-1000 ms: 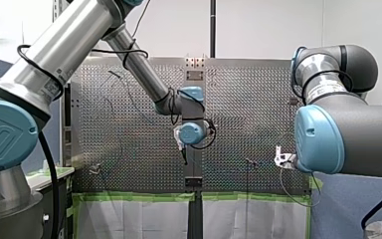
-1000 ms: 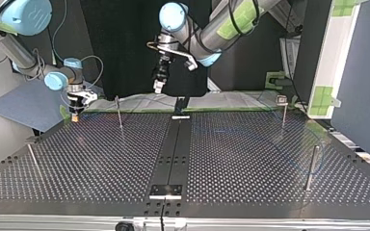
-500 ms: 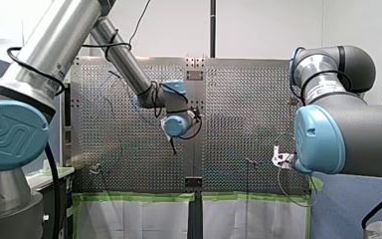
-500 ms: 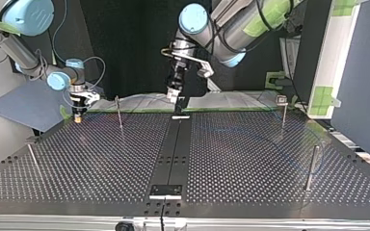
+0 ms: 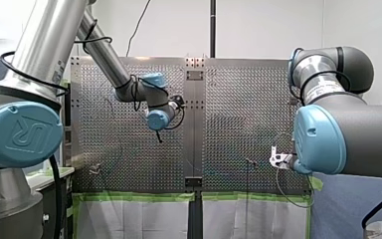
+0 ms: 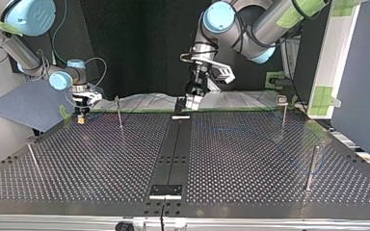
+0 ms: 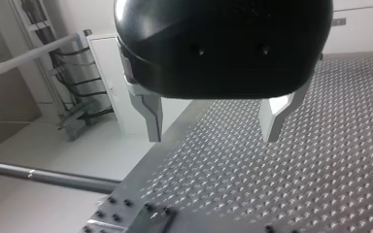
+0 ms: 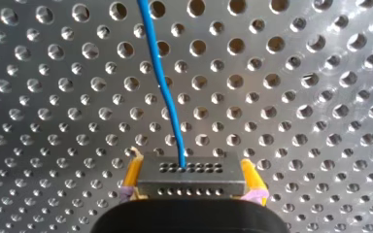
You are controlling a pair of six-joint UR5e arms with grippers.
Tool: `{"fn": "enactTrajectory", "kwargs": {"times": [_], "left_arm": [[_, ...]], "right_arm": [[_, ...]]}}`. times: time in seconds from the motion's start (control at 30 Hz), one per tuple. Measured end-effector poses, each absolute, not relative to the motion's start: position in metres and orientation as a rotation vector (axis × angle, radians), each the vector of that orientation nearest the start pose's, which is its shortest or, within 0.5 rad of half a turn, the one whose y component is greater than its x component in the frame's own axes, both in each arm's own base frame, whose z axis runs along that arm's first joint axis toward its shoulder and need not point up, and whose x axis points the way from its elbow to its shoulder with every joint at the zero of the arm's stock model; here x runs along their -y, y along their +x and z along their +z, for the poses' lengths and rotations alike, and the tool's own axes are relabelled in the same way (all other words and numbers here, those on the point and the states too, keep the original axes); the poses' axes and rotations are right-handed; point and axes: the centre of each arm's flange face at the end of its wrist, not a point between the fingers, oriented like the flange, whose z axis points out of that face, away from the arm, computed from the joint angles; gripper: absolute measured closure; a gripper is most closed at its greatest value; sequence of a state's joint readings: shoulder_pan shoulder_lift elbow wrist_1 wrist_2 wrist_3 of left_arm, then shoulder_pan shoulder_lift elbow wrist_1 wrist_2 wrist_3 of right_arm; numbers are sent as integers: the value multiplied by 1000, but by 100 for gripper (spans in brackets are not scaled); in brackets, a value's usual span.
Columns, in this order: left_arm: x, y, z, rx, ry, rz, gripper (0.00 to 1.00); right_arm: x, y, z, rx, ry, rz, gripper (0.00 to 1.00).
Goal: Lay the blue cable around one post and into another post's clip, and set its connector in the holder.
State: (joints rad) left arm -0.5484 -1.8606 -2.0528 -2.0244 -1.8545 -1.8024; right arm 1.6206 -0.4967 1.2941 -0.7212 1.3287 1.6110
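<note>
**A:** As we cross the counter (image 6: 91, 173) from the left of the view that faces the arms, what does each hand hold?

**B:** Well left of the black rail (image 6: 173, 149) that runs down the counter's middle, my right hand (image 6: 80, 117) hangs at the far edge, just above the perforated plate. Its yellow pads (image 8: 132, 172) are clenched on the connector (image 8: 190, 179), a dark block with rows of small holes. One pad sits on either end.

**A:** And the blue cable (image 8: 167, 92)?

**B:** It leaves the connector's upper face and runs away ahead of that hand, over the holes, with a slight bend. In the facing view I only catch faint blue traces lying on the counter right of the rail. Whether they pass around a post I cannot tell.

**A:** What stands between that hand and the rail?

**B:** A thin post (image 6: 119, 113), upright, nearer the hand than the rail.

**A:** And at the rail itself?

**B:** A small black block (image 6: 180, 103) stands at the rail's far end on a pale plate (image 6: 180, 116). My left hand (image 6: 191, 102) hangs just right of that block, and I cannot tell whether they touch. Its two pale fingers (image 7: 148, 114) are spread wide with nothing between them. Its wrist view shows the counter's edge and, past it, a pale cabinet and a dark pole.

**A:** Further right?

**B:** Right of the rail, a post with a clip head (image 6: 283, 113) stands near the far edge. Further right again, a stouter post (image 6: 311, 166) stands nearer the camera.
</note>
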Motion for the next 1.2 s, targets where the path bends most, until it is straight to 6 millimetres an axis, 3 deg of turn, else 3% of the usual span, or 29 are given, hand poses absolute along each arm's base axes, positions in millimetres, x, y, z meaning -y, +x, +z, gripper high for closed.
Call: {"fn": "enactTrajectory", "kwargs": {"times": [0.43, 1.2], "left_arm": [[334, 354, 244, -1261, -53, -492, 0], [307, 286, 112, -1520, 61, -387, 0]], "right_arm": [[727, 197, -23, 1153, 1467, 1420, 100], [716, 202, -26, 1137, 1529, 1365, 100]]}}
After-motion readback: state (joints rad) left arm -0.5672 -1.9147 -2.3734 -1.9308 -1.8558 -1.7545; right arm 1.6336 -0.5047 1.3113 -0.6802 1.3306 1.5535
